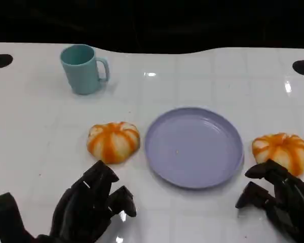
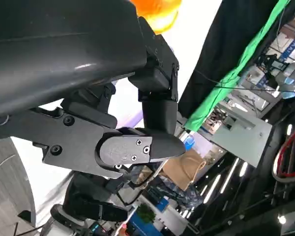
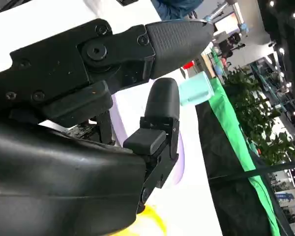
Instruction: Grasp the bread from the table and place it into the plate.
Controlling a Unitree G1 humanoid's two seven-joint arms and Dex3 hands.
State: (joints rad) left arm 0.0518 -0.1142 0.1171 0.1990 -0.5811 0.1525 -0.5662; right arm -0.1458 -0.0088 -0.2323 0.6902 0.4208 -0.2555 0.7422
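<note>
- Bread: one bun (image 1: 113,141) lay on the tabletop (image 1: 202,76) left of the plate (image 1: 193,146), another (image 1: 281,151) right.
- Left hand (image 1: 91,202) and right hand (image 1: 278,195) held nothing, fingers apart.
- Grasping and placing both remained.

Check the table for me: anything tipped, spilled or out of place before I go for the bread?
Nothing stands out. The mug is upright, the plate lies flat and bare, and a bread roll sits on each side of it, both intact. The left hand and right hand hold nothing.
</note>
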